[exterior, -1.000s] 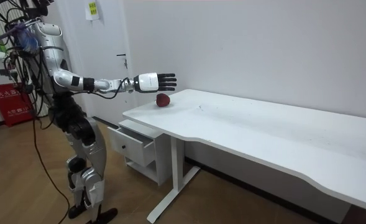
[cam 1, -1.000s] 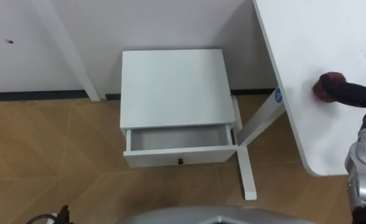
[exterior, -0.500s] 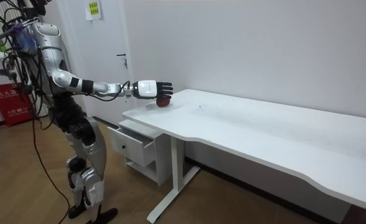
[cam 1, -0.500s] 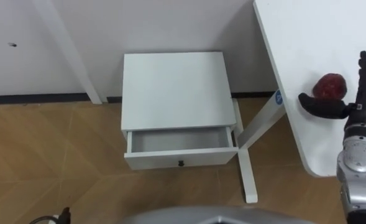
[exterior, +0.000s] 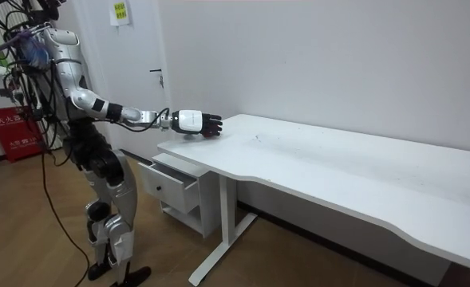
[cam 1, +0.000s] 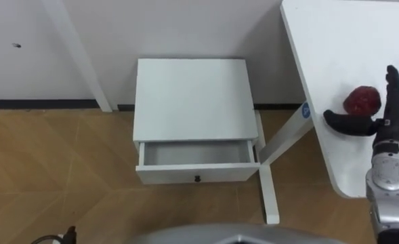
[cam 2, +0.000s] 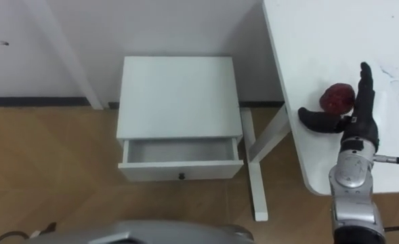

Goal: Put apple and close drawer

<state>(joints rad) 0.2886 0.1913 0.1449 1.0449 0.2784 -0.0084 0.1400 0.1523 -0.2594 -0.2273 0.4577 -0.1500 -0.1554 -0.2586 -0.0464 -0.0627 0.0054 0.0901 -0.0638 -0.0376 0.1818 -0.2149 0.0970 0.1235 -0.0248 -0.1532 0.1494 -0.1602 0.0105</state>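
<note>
The dark red round apple (cam 1: 362, 99) lies on the white desk (cam 1: 334, 41), between the thumb and straight fingers of the right robot hand (cam 1: 391, 127), which is spread and grips nothing. The drawer (cam 1: 172, 175) of the small white cabinet (cam 1: 189, 98) stands pulled out, just beside the desk's white leg (cam 1: 280, 139)

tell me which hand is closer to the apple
Right. The right hand is at the apple on the white desk, open, thumb stretched along its near side and straight fingers up its right side.
</note>
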